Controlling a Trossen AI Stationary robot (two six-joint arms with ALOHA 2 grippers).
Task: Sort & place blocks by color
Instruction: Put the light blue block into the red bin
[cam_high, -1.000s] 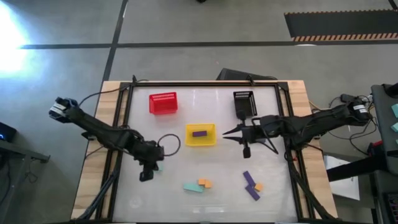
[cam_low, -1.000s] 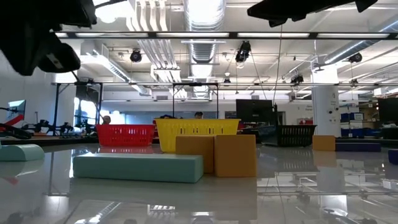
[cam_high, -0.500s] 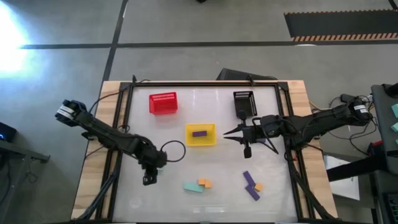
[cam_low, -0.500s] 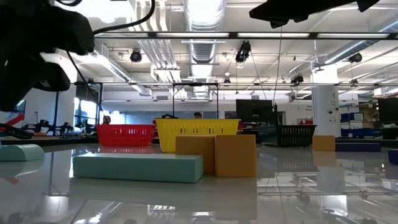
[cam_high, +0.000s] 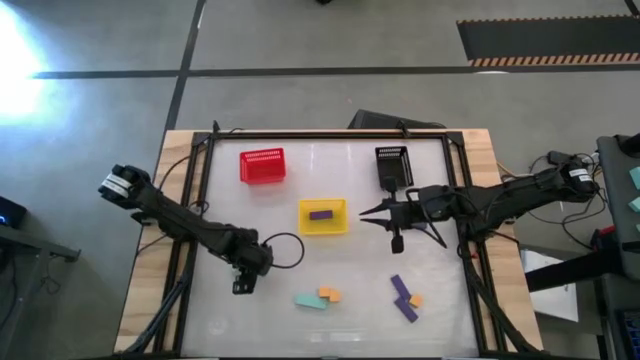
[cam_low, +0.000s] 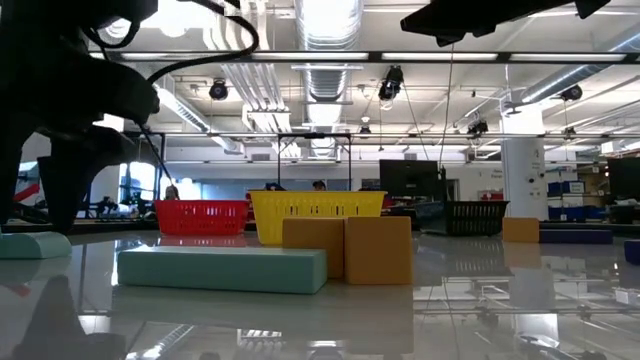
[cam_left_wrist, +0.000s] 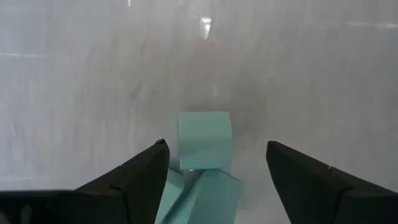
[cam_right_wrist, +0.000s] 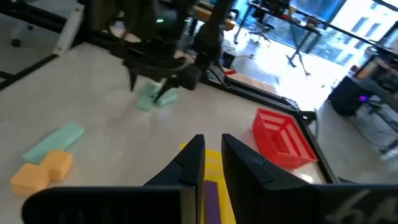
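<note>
Since a second earlier the left gripper (cam_left_wrist: 214, 165) had spread wide over small teal-green solid blocks (cam_left_wrist: 204, 140) near the yellow mesh basket (cam_high: 323, 228); centring first seemed wise, the right gripper (cam_high: 396, 243) idling narrow beyond that basket.

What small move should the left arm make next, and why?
Probably ease the left gripper down and close it on the teal block. Its fingers stand open on either side of that block, which lies on the white table against a second teal piece, and nothing is held. The right gripper waits near the black basket.
</note>
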